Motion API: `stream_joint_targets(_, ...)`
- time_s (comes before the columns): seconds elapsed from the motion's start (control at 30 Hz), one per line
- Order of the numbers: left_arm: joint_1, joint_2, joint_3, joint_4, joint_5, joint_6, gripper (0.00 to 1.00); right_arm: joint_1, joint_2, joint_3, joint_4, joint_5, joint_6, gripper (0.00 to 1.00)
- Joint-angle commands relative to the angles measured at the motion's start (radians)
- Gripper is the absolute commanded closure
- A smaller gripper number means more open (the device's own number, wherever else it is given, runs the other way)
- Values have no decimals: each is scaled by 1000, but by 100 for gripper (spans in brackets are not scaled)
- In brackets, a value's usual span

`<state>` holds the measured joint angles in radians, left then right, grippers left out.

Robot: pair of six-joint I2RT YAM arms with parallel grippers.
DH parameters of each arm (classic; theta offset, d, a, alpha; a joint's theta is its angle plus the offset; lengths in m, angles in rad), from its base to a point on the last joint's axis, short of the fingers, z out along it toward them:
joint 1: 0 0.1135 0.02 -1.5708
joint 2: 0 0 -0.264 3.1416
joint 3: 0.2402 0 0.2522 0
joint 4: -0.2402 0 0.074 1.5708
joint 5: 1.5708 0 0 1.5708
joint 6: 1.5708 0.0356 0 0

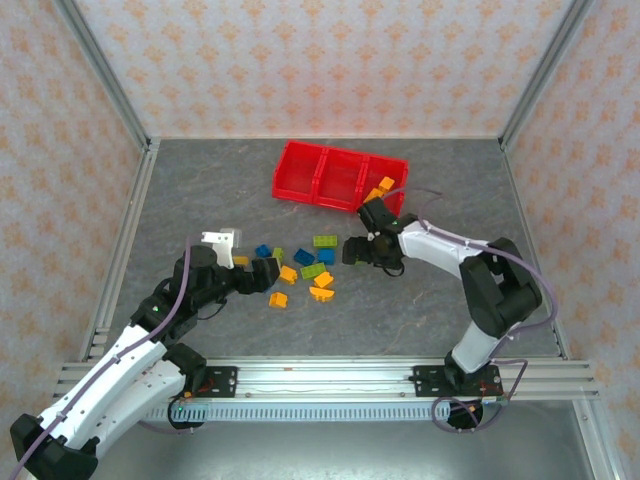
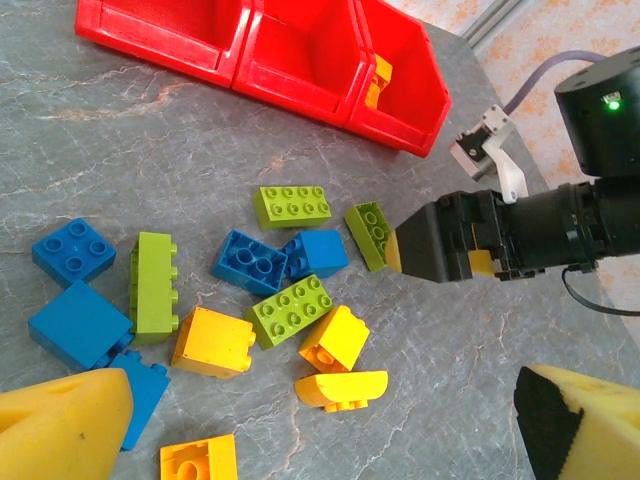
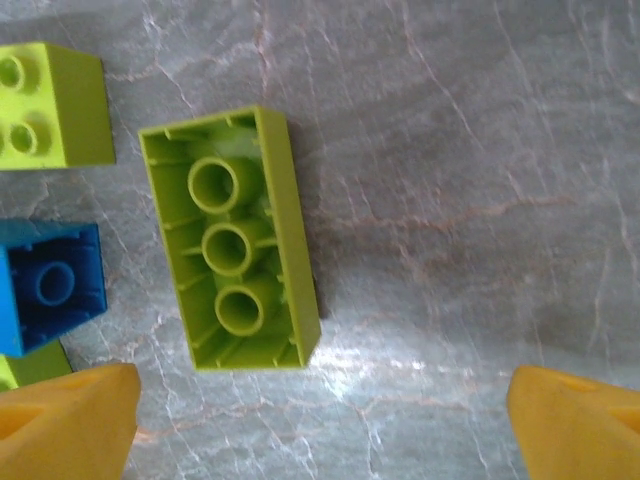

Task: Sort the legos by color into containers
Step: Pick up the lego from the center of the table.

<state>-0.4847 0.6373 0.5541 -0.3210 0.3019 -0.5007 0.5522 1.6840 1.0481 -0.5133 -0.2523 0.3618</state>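
The red tray (image 1: 340, 175) of three joined bins lies at the back; its right bin holds orange-yellow bricks (image 1: 381, 187), one of them (image 2: 378, 80) leaning on the wall. Blue, lime green and orange-yellow legos (image 1: 300, 265) lie scattered mid-table. My left gripper (image 1: 264, 273) is open at the pile's left edge, its yellow pads (image 2: 60, 425) wide apart and well above the table. My right gripper (image 1: 353, 250) is open at the pile's right edge. An upturned lime green brick (image 3: 232, 240) lies on the table just ahead of its pads (image 3: 65, 420), nothing between them.
The right gripper's black body (image 2: 450, 245) reaches into the left wrist view, close over a tilted green brick (image 2: 368, 235). Metal frame rails and patterned walls bound the grey stone-look table (image 1: 420, 310). Bare table lies right of the pile and in front of it.
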Motion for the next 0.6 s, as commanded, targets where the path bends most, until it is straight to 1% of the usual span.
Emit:
stream_joint_targets(0.0, -9, -11, -3, 19, -20, -10, 1, 4, 34, 57, -37, 45, -35, 11)
stream_joint_targets(0.1, -8, -10, -3, 19, -23, -10, 1, 5, 71, 89, -40, 46, -47, 17)
stream_joint_targets(0.43, -9, -7, -3, 20, -29, -12, 1, 18, 162, 157, -60, 64, -66, 30)
stream_joint_targets(0.57, -8, -4, -3, 20, -28, -12, 1, 20, 181, 171, -66, 87, -65, 41)
